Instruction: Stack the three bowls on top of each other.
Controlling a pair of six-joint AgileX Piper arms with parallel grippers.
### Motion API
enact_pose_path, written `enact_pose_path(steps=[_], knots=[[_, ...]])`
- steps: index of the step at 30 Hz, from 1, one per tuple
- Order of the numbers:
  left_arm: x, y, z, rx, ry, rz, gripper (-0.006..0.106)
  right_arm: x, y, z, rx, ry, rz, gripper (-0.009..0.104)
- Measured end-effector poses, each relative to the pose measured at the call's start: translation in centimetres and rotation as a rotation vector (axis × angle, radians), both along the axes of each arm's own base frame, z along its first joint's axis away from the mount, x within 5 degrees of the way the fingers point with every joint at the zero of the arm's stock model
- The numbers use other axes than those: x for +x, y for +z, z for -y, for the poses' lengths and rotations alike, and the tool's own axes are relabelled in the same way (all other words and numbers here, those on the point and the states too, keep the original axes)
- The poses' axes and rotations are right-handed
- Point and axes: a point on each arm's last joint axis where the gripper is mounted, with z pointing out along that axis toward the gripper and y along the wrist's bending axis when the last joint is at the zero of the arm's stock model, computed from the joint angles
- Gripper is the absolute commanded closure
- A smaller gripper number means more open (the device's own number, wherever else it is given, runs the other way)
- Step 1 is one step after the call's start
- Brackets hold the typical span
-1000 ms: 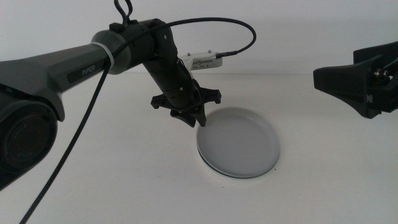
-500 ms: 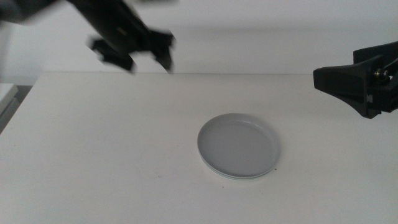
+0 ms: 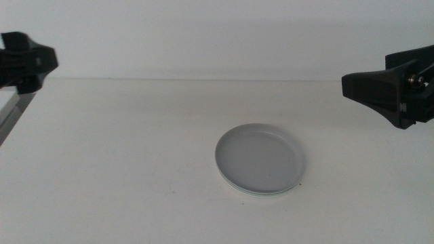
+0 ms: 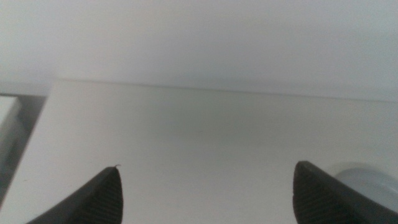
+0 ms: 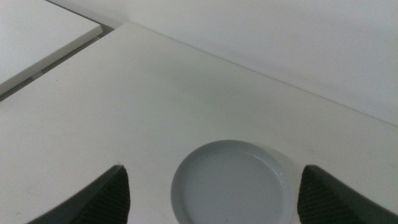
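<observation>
Middle view shows the stacked bowls (image 3: pixel 260 159) on the table (image 3: pixel 122 169); left gripper (image 4: pixel 205 186) and right gripper (image 5: pixel 211 186) are apart, jaws wide, holding nothing.

A white table (image 3: pixel 122 169) fills the lower two thirds of the frame. Behind it a plain white wall (image 3: pixel 203 34) spans the top. Light is soft and even, with faint shadows.

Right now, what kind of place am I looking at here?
Probably a lab or test bench, not a kitchen: a bare white table against a plain white wall, a lone stack of bowls, and a left gripper and right gripper, both open.
</observation>
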Motion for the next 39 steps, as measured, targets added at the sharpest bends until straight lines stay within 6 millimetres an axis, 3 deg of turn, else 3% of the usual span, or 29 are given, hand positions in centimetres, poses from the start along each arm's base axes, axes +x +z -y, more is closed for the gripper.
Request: enact_pose_path(steps=[14,20,24,27,30,34,37,39], knots=[[-0.1,0.2,-0.4,0.033,0.003,0.026,0.007,-0.2,0.0,0.0,0.0,0.001,0.001,0.003],[-0.1,0.0,-0.3,0.02,0.002,0.039,0.007,-1.9,-0.5,0.9,0.019,-0.034,0.061,0.003],[-2.0,-1.4,-0.3,-0.066,0.0,0.114,0.007,-3.5,-4.2,3.4,-0.038,-0.178,0.136,0.003],[-5.3,-3.8,-0.7,-0.112,0.001,0.161,0.007,-5.5,-8.4,5.6,-0.116,-0.307,0.175,0.003],[-8.3,-8.0,-1.0,-0.124,0.002,0.152,0.007,-8.0,-12.4,7.3,-0.174,-0.419,0.211,0.003],[-11.0,-14.1,-1.4,-0.124,0.004,0.12,0.007,-10.7,-17.7,8.0,-0.204,-0.49,0.232,0.003],[-12.1,-16.3,-1.6,-0.133,0.003,0.158,0.007,-11.6,-19.7,8.1,-0.232,-0.499,0.277,0.003],[-12.4,-17.2,-1.6,-0.139,0.004,0.201,0.007,-11.9,-19.9,8.2,-0.253,-0.502,0.321,0.003]])
